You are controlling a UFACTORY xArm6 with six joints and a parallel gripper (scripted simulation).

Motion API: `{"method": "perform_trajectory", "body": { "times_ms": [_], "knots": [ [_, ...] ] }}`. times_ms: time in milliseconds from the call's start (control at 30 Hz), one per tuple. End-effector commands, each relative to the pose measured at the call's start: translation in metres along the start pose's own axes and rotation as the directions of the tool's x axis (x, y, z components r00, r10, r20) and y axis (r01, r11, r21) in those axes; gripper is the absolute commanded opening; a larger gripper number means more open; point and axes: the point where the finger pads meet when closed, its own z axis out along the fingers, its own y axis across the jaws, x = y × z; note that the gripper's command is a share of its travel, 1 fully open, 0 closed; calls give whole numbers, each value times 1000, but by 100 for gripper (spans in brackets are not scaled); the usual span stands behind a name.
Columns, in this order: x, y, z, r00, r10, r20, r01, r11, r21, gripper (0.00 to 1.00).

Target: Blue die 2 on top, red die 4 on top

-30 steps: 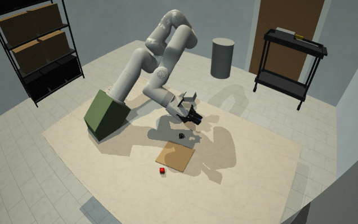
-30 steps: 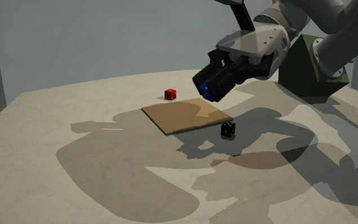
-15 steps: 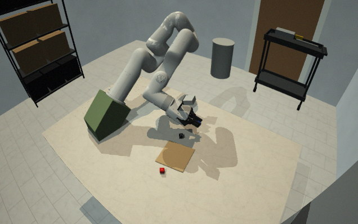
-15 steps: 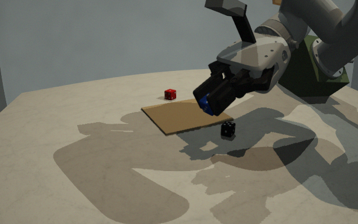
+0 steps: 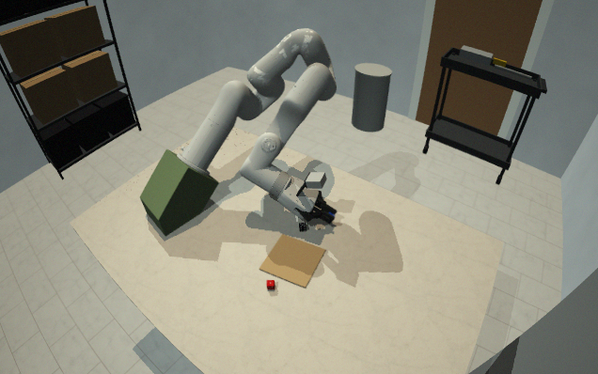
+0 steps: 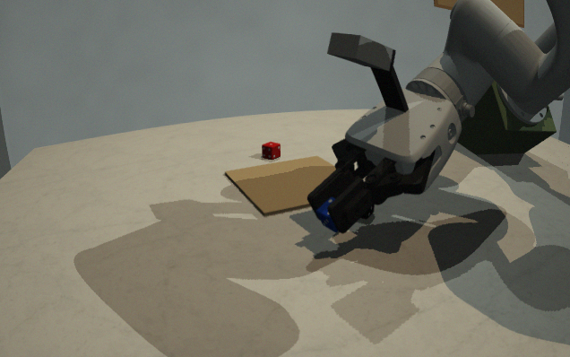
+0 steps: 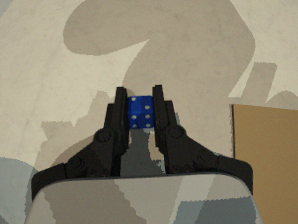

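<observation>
While the arm leans low over the tabletop (image 5: 423, 291), its gripper (image 6: 329, 211) is clamped on the blue die (image 6: 326, 214), with one black finger on each side of the cube. In the wrist view the blue die (image 7: 141, 112) sits right at the fingertips, and the face turned to the camera shows white pips, though their count is hard to make out. In the exterior view the die is close above the pale surface, just off the near corner of the mat (image 6: 280, 181); whether it touches the tabletop cannot be told.

Seen from the top camera, the tan mat (image 5: 293, 259) lies flat near the middle of the tabletop, and the gripper (image 5: 329, 213) is at about 1 o'clock from it, just beyond its far edge. The black die (image 5: 303, 226) rests on the tabletop beside the gripper, at about 12 o'clock from the mat and off it. The red die (image 5: 271, 284) stands alone on the tabletop at about 7 o'clock from the mat, just beside its near-left corner and not on it. In the exterior view the red die (image 6: 271, 150) sits just past the mat's far edge, flat on one face with white pips showing.

The arm's green base block (image 5: 176, 190) is at about 10 o'clock from the mat, well apart from it.
</observation>
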Motion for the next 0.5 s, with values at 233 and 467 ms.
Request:
{"method": "perform_trajectory", "body": {
  "times_ms": [233, 467],
  "knots": [
    [-10, 0, 7, 1000, 0, -6, 0, 1000, 0, 15],
    [-10, 0, 7, 1000, 0, -6, 0, 1000, 0, 15]
  ]
}}
